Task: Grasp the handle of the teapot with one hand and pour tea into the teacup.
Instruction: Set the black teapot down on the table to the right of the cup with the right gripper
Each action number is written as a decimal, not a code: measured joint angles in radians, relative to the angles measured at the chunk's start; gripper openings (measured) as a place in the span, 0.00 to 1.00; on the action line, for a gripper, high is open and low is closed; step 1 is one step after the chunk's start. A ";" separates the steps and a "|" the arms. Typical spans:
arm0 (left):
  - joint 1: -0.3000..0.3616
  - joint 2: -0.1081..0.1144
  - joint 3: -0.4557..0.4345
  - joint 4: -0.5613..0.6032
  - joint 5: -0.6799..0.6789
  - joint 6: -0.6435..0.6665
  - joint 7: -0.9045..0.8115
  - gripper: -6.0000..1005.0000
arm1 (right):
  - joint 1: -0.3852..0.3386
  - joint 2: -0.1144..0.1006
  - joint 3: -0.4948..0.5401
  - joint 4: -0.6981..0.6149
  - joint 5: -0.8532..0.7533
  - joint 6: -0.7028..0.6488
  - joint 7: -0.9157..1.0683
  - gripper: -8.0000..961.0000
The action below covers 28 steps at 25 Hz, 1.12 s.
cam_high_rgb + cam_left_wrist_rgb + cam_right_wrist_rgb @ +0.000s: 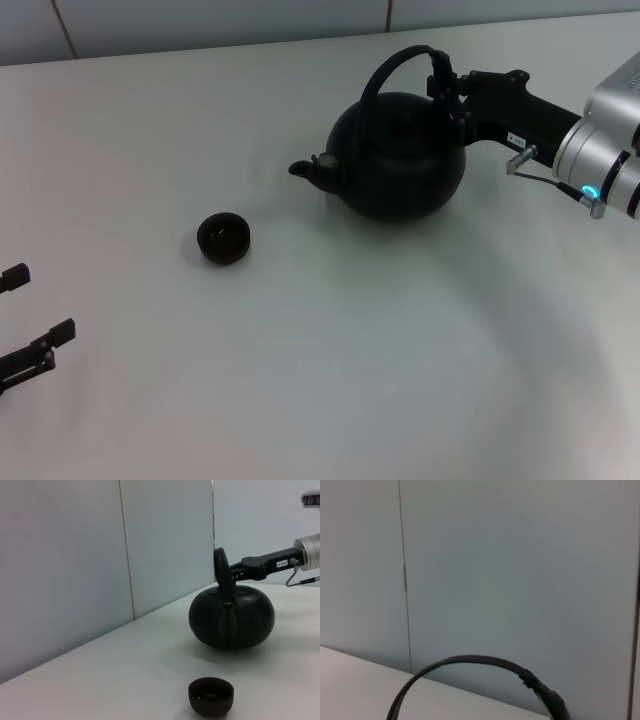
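Right gripper (443,82) sits at the handle (385,68) above the teapot (400,158); it's clamped. We judge the last step, releasing. Teacup (223,238) stands spout-side of teapot, apart. Next: open, let go.

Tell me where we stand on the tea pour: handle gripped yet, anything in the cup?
Done: the right gripper has reached the handle at its thick side and appears shut on it. In hand: the teapot sits upright on the table. Left: open the right gripper and back away from the handle. The left gripper is parked.
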 joint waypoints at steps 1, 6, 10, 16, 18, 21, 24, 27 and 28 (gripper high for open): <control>0.000 0.000 -0.001 0.000 0.000 0.000 0.000 0.80 | 0.000 0.000 0.000 0.000 0.000 0.000 0.000 0.09; 0.000 -0.001 -0.001 0.000 0.000 0.000 0.000 0.80 | 0.002 -0.001 0.002 0.000 0.000 0.004 0.000 0.09; 0.000 -0.002 -0.001 0.000 0.000 0.000 0.000 0.80 | 0.007 -0.001 0.000 0.000 -0.001 0.016 0.000 0.09; 0.000 -0.003 -0.001 0.000 0.000 0.000 0.000 0.80 | 0.009 -0.001 -0.002 0.000 -0.001 0.022 0.002 0.17; 0.000 -0.003 -0.001 0.000 0.000 0.000 0.000 0.80 | 0.007 0.000 0.001 -0.001 0.000 0.018 0.002 0.24; -0.001 -0.003 -0.001 0.000 0.000 0.000 0.000 0.80 | 0.005 0.001 0.007 -0.001 0.001 0.016 0.002 0.33; -0.003 -0.003 -0.001 0.000 0.000 0.000 0.000 0.80 | 0.001 0.001 0.008 -0.002 0.005 0.015 0.001 0.47; -0.003 -0.005 0.000 0.001 0.000 0.001 0.001 0.80 | -0.008 0.002 0.010 -0.001 0.017 -0.006 0.001 0.58; -0.003 -0.005 0.000 0.001 0.000 0.001 0.001 0.80 | -0.014 0.002 0.010 -0.002 0.023 -0.019 0.001 0.59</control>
